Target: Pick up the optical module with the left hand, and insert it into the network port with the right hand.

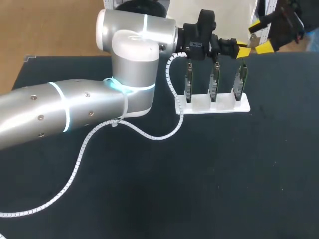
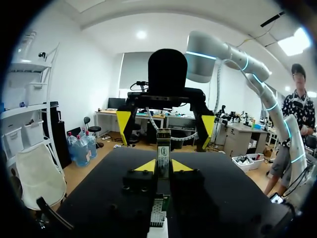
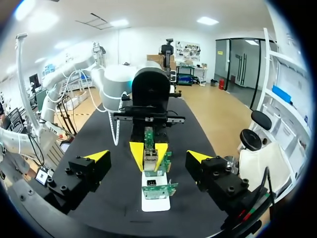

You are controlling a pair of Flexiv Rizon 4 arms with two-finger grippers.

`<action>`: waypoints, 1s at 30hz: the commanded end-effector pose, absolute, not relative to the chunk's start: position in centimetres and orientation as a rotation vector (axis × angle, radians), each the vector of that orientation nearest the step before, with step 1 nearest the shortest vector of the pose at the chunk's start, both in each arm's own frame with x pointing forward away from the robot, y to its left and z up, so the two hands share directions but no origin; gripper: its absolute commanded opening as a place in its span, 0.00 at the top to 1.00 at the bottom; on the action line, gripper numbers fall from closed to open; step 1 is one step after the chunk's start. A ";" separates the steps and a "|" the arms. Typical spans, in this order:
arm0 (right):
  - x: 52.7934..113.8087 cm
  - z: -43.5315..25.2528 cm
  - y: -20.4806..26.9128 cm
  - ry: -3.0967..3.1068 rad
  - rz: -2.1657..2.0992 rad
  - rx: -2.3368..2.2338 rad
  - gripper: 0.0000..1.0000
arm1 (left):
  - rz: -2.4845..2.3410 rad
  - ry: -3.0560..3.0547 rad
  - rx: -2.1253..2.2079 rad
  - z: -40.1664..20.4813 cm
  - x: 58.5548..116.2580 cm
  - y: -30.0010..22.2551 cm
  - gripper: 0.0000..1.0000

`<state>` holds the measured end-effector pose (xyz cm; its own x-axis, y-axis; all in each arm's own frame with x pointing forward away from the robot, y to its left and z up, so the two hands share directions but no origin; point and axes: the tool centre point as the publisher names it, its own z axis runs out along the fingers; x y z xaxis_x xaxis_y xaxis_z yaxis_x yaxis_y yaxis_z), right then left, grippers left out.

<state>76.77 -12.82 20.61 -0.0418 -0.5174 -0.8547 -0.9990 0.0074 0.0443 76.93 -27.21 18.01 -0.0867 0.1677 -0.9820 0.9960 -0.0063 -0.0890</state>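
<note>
Left hand (image 2: pixel 163 166) is clamped on the module (image 2: pixel 163 146), which sticks out ahead of its tips, above the white rack (image 1: pixel 214 104) where three boards (image 1: pixel 214 82) stand on edge. Right hand (image 3: pixel 147 156) faces it, fingers spread wide. White coiled cable (image 1: pixel 149 134) trails over the black tabletop (image 1: pixel 224 174).
</note>
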 end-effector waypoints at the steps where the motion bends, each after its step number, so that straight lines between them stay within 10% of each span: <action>1: 76.9 20.8 -12.7 1.631 0.935 -1.584 0.00 | -1.204 1.392 1.305 18.0 77.2 -27.3 1.00; 30: 77.3 21.2 -12.4 1.590 1.042 -1.656 0.00 | -1.204 1.392 1.305 18.0 77.2 -27.3 1.00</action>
